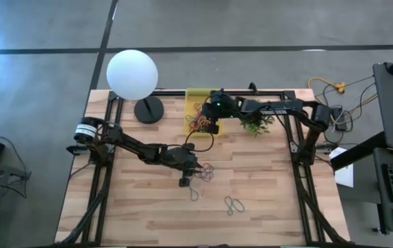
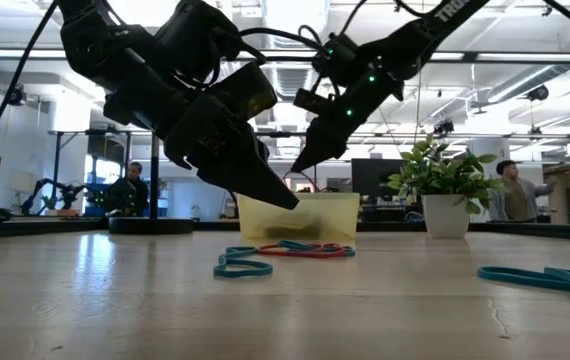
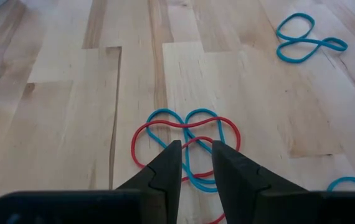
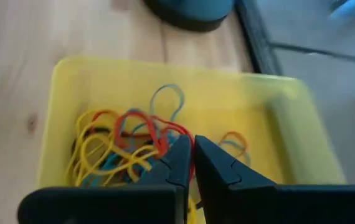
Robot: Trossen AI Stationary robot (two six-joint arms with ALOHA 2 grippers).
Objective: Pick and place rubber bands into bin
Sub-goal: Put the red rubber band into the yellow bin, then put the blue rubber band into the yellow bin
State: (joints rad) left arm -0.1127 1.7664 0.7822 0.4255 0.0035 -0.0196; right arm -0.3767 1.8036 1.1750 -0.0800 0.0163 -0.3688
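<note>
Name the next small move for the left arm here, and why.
Probably lower the left gripper and close: its fingers stand parted just above the tangled red and blue rubber bands on the table, nothing held. The right gripper, shut, hangs over the bin.

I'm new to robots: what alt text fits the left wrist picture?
The left gripper, fingers slightly apart, points at overlapping red and blue rubber bands on the pale wooden table. Another blue rubber band lies farther off.

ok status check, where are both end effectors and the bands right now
Left end effector open over red and blue bands on table. Right end effector shut over the bin. Nothing in the way.
</note>
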